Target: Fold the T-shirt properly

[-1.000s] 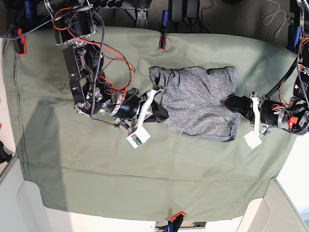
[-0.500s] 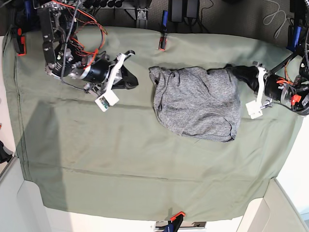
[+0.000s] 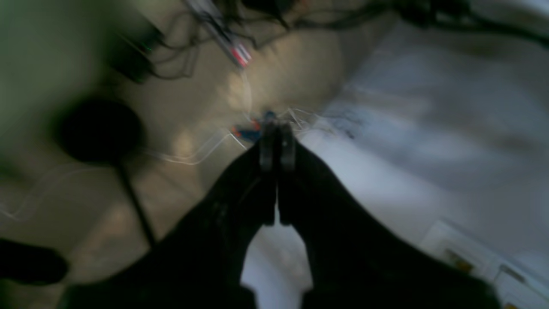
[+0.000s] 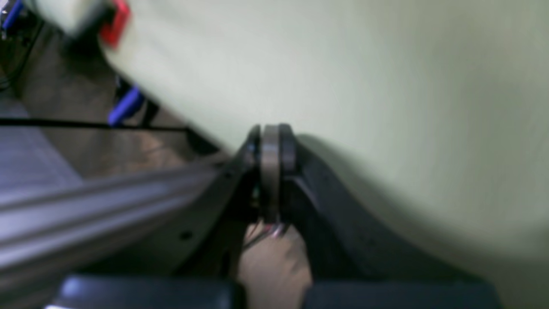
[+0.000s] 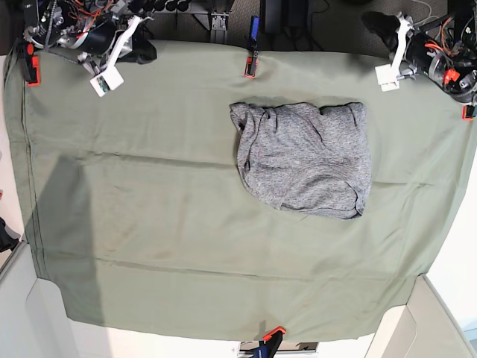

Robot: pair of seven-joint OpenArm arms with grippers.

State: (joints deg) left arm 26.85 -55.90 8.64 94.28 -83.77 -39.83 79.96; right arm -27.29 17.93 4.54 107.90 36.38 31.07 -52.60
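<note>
Two claws, both pressed shut and empty. Left gripper: black fingers together, blurred, over floor cables; its wrist view missed the garment. Right gripper: jaws together beside the olive cloth's edge. Only the base view showed the T-shirt: heathered grey knit, folded into a rumpled rectangle, long axis running between the claws, well apart from both, nearer the left one.
</note>
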